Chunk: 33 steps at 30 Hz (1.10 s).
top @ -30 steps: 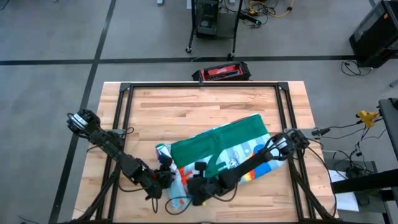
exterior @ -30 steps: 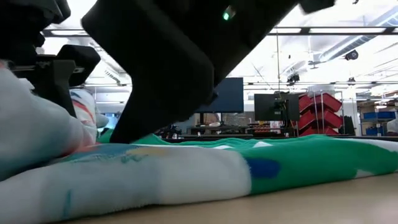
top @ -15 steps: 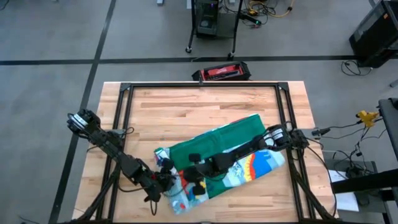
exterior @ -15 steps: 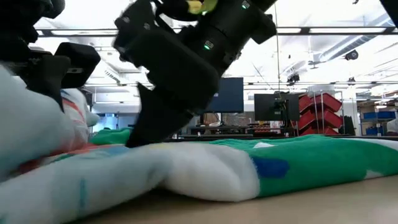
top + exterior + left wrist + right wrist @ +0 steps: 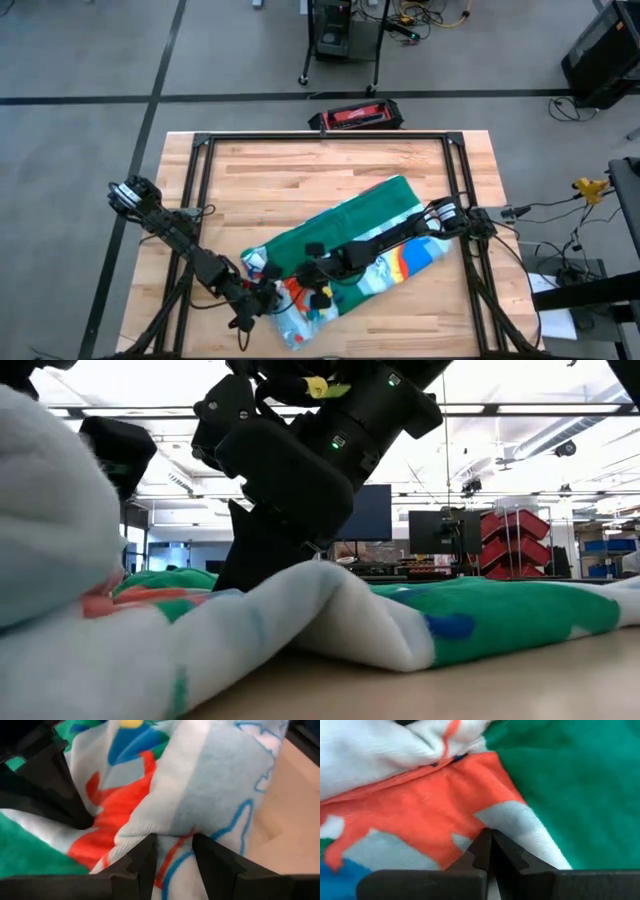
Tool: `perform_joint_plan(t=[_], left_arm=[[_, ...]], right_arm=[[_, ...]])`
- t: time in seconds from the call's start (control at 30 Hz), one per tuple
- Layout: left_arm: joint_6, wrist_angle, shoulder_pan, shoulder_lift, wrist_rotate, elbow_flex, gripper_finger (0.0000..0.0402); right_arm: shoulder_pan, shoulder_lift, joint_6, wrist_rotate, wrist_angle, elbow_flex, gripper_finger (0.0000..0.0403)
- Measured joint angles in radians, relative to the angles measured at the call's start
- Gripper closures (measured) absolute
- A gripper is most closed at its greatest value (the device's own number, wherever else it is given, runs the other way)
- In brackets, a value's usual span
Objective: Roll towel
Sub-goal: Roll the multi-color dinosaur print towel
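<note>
Two end effectors meet at the near left end of the towel [image 5: 350, 245], which lies slantwise on the table [image 5: 300, 170]. From above, rolling looks barely begun. Left end effector [image 5: 175, 865] pinches a bunched fold, seen only at its wrist; right end effector [image 5: 490, 855] rests pressed together on cloth. Next, I judge: turn the fold over.

You are looking at a wooden butcher-block table [image 5: 300, 170] inside a black frame. Only 1 thing is lying on it: the towel [image 5: 350, 255], bunched diagonally across the near-right part, green back showing, printed face peeking out.
</note>
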Motion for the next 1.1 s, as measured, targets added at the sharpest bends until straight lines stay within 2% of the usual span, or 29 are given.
perform_joint_plan(t=[0.13,0.2,0.33,0.47,0.7,0.87,1.1], left_arm=[[-0.002,-0.001,0.002,0.000,-0.024,-0.019,0.0284],[-0.003,0.008,0.004,-0.002,-0.035,-0.034,0.0284],[-0.011,0.028,0.004,-0.003,-0.071,-0.056,0.0284],[-0.011,0.051,0.004,-0.002,-0.094,-0.059,0.0284],[-0.016,0.066,0.006,0.000,-0.138,-0.060,0.0284],[-0.005,0.065,0.019,0.000,-0.187,-0.063,0.0284],[-0.011,0.129,0.047,0.000,-0.226,-0.100,0.0284]], right_arm=[[0.030,-0.044,-0.066,0.104,-0.021,-0.010,0.0403],[0.047,-0.075,-0.105,0.118,0.019,-0.012,0.0403],[0.077,-0.114,-0.169,0.035,0.181,-0.005,0.0403],[0.081,-0.078,-0.183,-0.087,0.320,-0.005,0.0403],[0.122,0.001,-0.153,-0.110,0.402,-0.004,0.0403],[0.166,0.029,-0.073,-0.110,0.452,0.000,0.0403],[0.196,0.052,0.001,-0.103,0.442,0.000,0.0403]])
